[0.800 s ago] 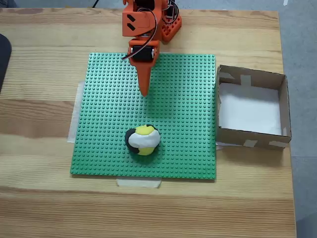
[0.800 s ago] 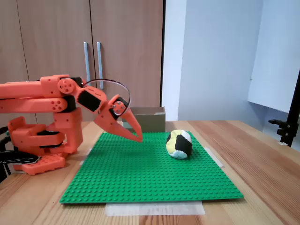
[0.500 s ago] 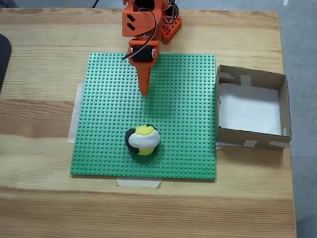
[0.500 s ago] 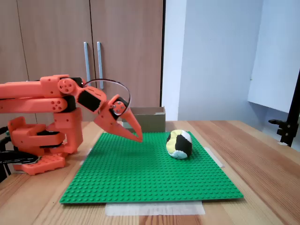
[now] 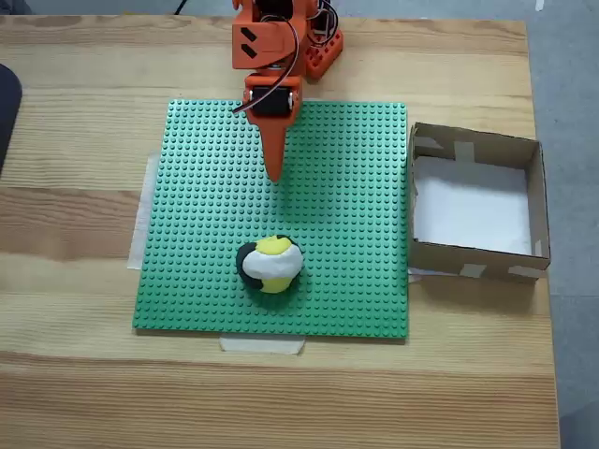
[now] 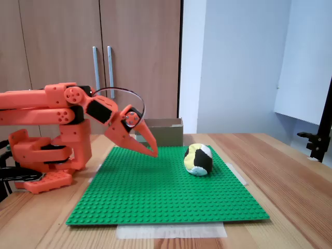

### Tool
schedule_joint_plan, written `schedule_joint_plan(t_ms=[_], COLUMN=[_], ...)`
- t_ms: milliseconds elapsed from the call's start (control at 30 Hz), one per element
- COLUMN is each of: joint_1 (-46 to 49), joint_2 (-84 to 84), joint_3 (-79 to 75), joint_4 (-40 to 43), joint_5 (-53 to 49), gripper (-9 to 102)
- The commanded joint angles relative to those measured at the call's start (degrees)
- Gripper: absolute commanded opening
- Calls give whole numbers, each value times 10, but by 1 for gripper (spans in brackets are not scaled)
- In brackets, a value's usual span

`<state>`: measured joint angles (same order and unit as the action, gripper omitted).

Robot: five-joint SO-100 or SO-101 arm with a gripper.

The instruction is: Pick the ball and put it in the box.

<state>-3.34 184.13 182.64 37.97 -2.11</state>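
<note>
lying on one wooden table (image 5: 84,374), one green mat (image 5: 356,206) is seen, taped down. one box (image 5: 538,201) sits just beside its right edge in the top-down view. one ball (image 5: 270,265) rests on the mat, well apart from the clenched, empty gripper (image 5: 273,174).

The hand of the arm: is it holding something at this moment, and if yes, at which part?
Nothing is held. The hand is shut and empty above the green baseplate; the ball lies apart from it.
</note>
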Motion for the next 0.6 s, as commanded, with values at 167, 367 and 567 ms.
schedule_joint_plan(t_ms=[167, 367, 567], joint_1=[-1, 1, 4], joint_2=[5, 5, 5], joint_3=[13, 13, 13], joint_4=[1, 1, 1], joint_5=[-2, 0, 4], gripper=[-1, -1, -1])
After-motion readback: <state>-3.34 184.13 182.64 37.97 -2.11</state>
